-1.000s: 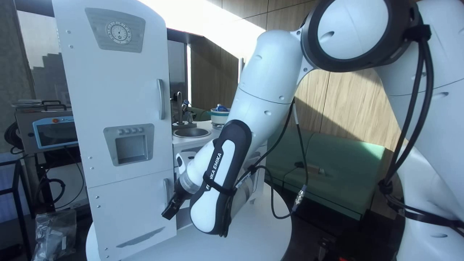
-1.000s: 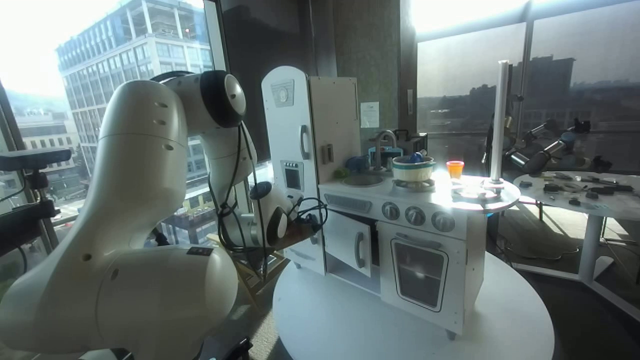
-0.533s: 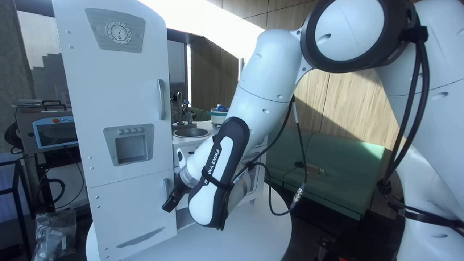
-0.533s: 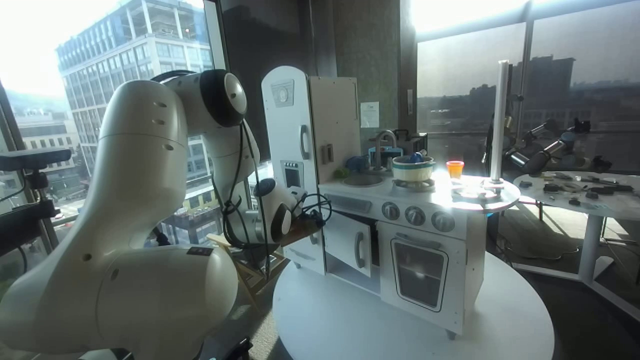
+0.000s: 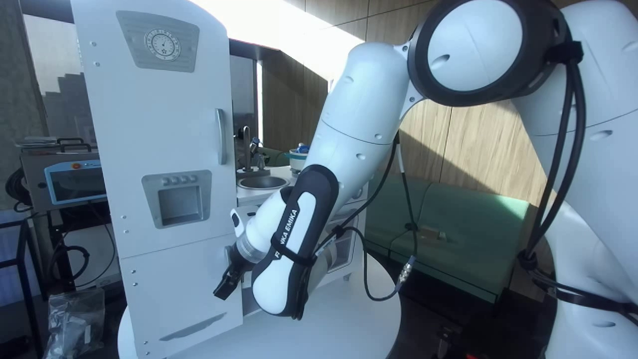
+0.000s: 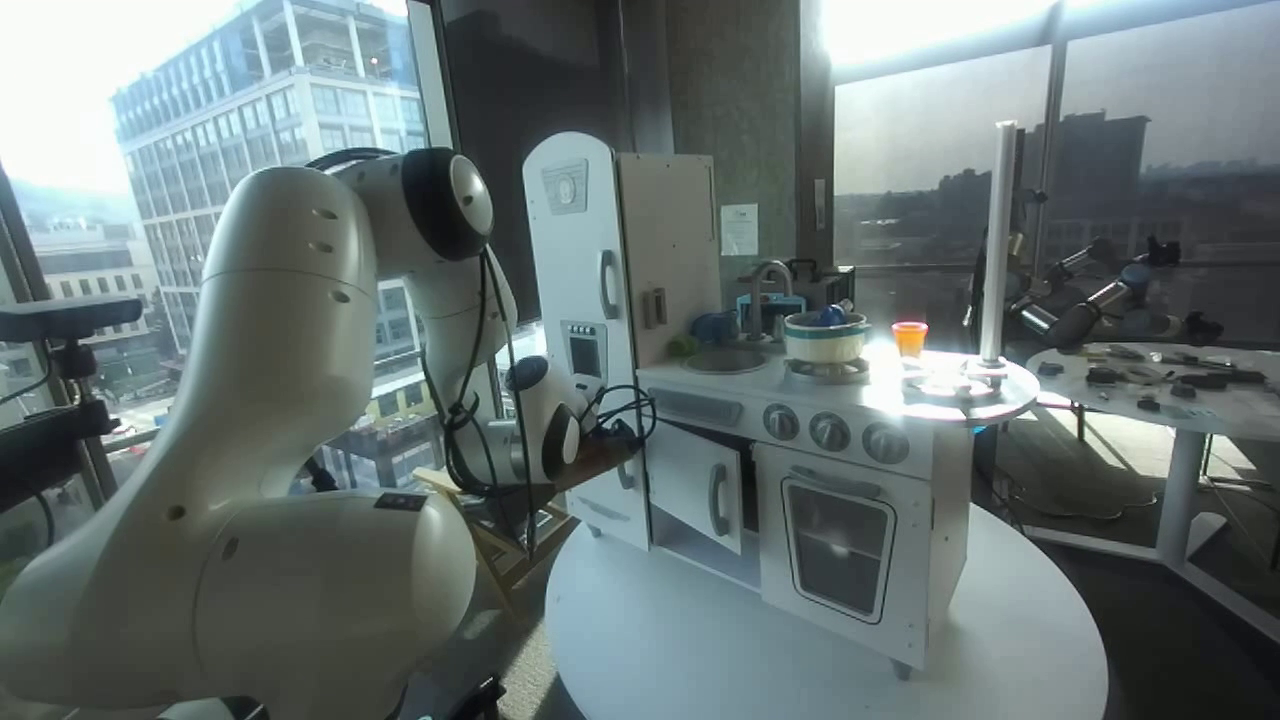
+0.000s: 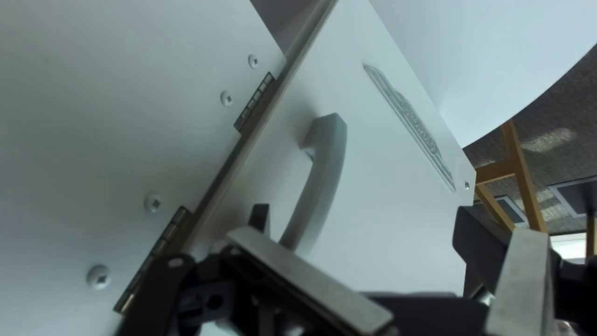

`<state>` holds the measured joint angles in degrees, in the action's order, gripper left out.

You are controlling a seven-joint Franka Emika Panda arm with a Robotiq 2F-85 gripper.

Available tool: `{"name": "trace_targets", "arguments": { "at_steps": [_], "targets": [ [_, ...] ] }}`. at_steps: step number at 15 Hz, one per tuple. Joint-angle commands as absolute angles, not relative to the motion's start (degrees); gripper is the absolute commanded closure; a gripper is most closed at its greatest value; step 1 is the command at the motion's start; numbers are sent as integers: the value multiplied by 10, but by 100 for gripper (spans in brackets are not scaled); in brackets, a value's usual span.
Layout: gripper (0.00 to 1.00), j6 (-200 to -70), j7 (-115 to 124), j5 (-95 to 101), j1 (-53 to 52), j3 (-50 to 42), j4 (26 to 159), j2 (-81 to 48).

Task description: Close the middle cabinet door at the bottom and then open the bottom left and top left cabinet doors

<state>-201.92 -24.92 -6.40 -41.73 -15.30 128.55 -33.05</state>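
In the wrist view the gripper [image 7: 392, 252] has its jaws spread wide apart in front of the bottom left door [image 7: 396, 219], with the fingers [image 7: 308, 278] well clear of each other. One finger overlaps an end of that door's curved handle [image 7: 326, 172]; whether the two touch cannot be told. The bottom left door and the top left door [image 5: 164, 124] above it are both closed, while the middle cabinet door [image 6: 690, 480] stands ajar just beside the bottom one. Compared with half a second ago, in an exterior view, the gripper sits slightly lower and farther left across the bottom left door [image 5: 184, 294], hiding more of the handle. All three doors look unmoved.
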Motion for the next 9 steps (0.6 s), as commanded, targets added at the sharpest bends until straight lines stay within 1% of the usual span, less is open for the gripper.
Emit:
{"name": "trace_targets", "arguments": {
  "at_steps": [1,5,9],
  "targets": [
    [0,-2006,-247,-11,-393,-132,1274,-332],
    [0,-2001,-251,37,-376,-118,1300,-320],
    [0,-1982,-259,47,-399,-130,1337,-306]
  ]
}}
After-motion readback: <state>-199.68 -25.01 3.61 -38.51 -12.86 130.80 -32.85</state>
